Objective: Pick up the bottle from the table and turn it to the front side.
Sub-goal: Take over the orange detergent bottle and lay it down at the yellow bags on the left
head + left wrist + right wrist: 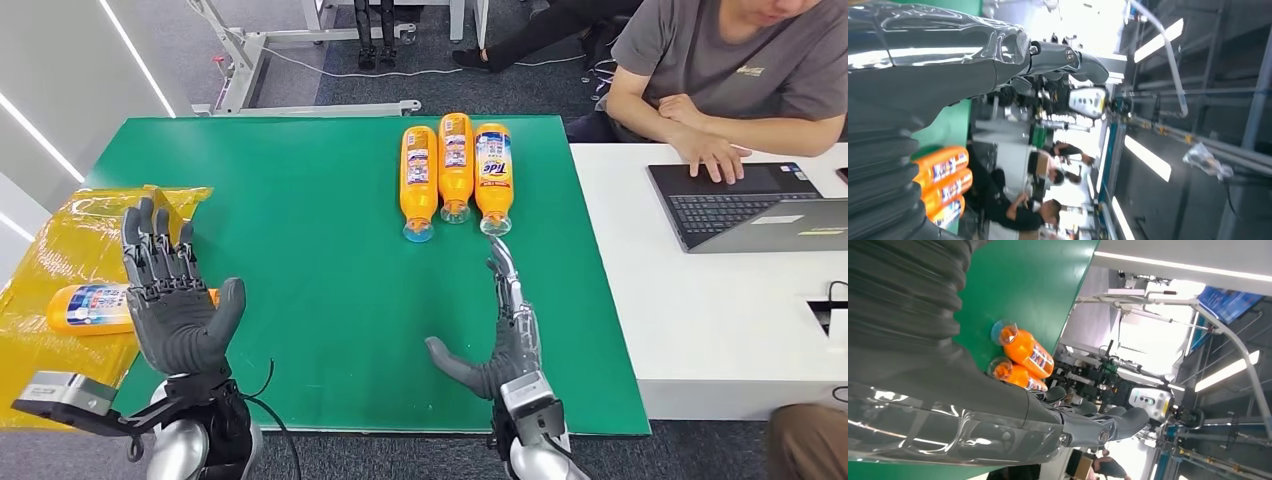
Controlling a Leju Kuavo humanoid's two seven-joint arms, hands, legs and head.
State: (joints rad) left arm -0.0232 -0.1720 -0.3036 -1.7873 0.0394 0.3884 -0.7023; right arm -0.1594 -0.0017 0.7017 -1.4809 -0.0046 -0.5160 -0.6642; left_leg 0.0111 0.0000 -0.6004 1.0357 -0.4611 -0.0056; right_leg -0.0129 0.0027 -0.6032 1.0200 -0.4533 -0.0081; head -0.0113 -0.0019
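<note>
Three orange bottles lie side by side on the green table (300,200), caps toward me: one at the left (418,180), one in the middle (455,165), and one at the right (493,176) with its Tide label up. A further orange bottle (95,306) lies on the yellow bag (60,250) at the left. My left hand (170,300) is raised over the table's left edge, fingers spread, holding nothing. With fingers stretched toward the right bottle's cap, my right hand (500,335) is open near the front edge. The bottles (1020,357) appear beyond the right hand (998,410) in its wrist view.
A white desk (700,300) adjoins the table on the right, with a laptop (740,205) and a seated person (730,70) typing. A metal frame (300,60) stands on the floor behind the table. The left wrist view shows the bottles (943,182) and my hand (973,55).
</note>
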